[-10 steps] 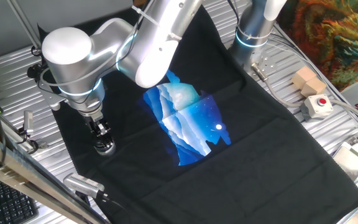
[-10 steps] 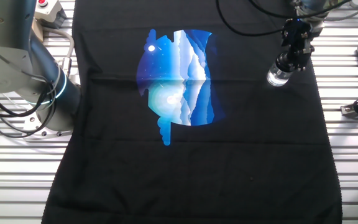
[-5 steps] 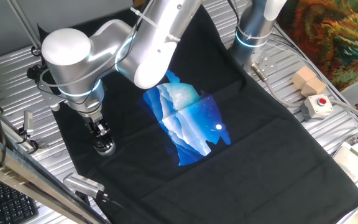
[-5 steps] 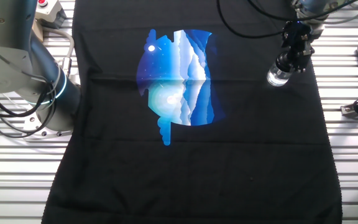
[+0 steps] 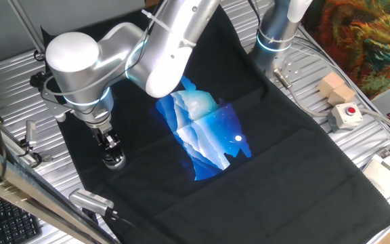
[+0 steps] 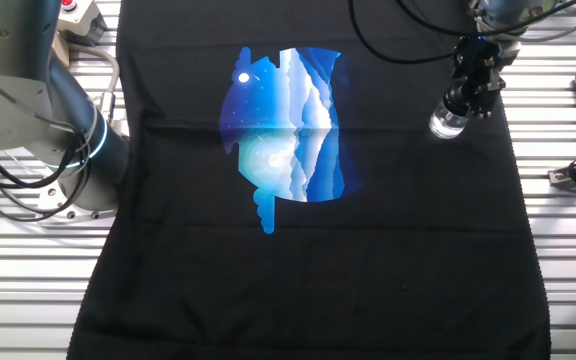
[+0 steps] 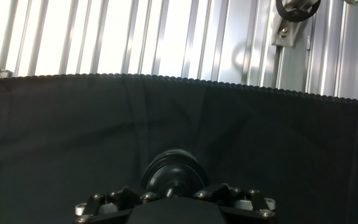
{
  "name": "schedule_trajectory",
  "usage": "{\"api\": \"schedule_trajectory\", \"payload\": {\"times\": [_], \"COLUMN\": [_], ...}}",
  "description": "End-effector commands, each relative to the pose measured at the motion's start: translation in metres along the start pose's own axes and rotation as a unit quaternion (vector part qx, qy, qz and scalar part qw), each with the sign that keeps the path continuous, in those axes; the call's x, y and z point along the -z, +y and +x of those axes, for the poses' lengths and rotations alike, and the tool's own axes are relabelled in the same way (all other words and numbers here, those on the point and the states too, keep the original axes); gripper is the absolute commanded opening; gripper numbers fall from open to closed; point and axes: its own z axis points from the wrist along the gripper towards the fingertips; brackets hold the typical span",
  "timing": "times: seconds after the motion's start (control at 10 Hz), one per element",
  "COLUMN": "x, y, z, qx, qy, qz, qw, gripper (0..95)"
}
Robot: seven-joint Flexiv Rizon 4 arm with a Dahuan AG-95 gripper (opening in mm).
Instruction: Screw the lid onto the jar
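The slatted metal table [image 5: 357, 203] fills the scene, and over it lies a big black cloth [image 5: 283, 176] with a bright blue and white mountain-and-moon print [image 5: 205, 132] in the middle of it; no lettering shows on the print. The silver arm [image 5: 80, 64] bends down at the left of one fixed view, blue light rings glowing at its joints, and its black gripper [image 5: 111, 146] points straight down near the cloth's left edge. In the other fixed view the same gripper [image 6: 465, 95] sits at the far right of the cloth. Under it stands the jar [image 5: 114, 160], small, clear and silvery, upright on the cloth, seen again in the other fixed view [image 6: 447, 122]. The fingers come down onto its top, where the lid [image 7: 173, 174] shows in the hand view as a dark round cap right between the fingertips, filling the gap there. The pincer looks clamped on that cap, with the cap sitting on the jar's mouth; how far it is threaded cannot be told. Off at the right edge of the table, well apart from the action, a white box with a red button [image 5: 346, 115] rests beside a pale wooden block [image 5: 335, 88]. Red lettering shows at the far right edge, too cropped to read.
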Motion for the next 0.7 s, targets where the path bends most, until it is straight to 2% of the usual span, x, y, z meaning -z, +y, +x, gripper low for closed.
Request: {"api": "schedule_trajectory", "payload": {"times": [0.1, 0.7], "x": [-0.0011, -0.0049], "y": [0.0001, -0.0005], "z": [0.0000, -0.0002], "qx": [0.000, 0.002], "qy": [0.000, 0.001], "qz": [0.001, 0.002], "qw": [1.0000, 1.0000], "gripper": [76.0, 76.0]}}
